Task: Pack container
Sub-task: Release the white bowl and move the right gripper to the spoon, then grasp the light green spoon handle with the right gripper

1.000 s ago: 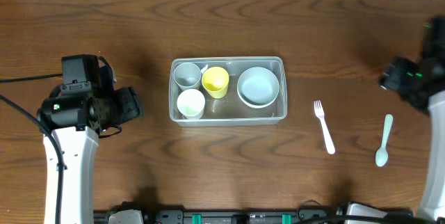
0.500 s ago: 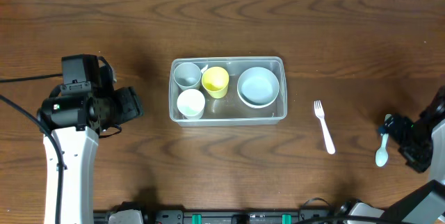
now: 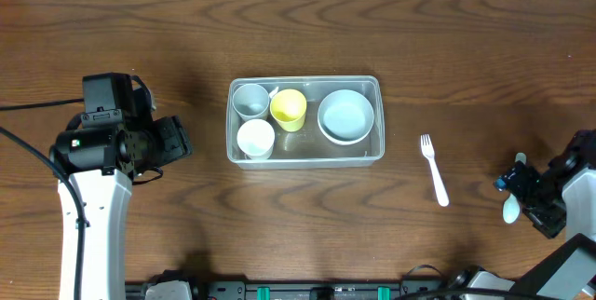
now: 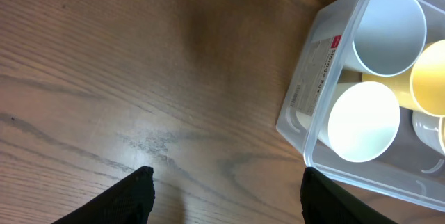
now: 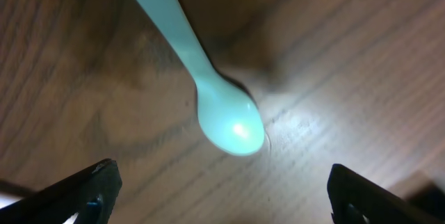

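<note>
The clear plastic container (image 3: 377, 155) sits mid-table and holds a grey cup (image 3: 250, 101), a yellow cup (image 3: 289, 107), a white cup (image 3: 255, 138) and a pale bowl (image 3: 346, 115). It also shows in the left wrist view (image 4: 314, 64). A white fork (image 3: 434, 181) lies to its right. A mint spoon (image 3: 511, 209) lies at the far right. My right gripper (image 3: 529, 191) is open right over the spoon (image 5: 208, 85), its bowl between the fingers. My left gripper (image 3: 172, 141) is open and empty left of the container.
Dark wooden table (image 3: 298, 30) all around. The table's right edge is close to my right arm.
My right arm has swung from the far right back down to the spoon and now hovers over it. The left arm and the container have not moved.
</note>
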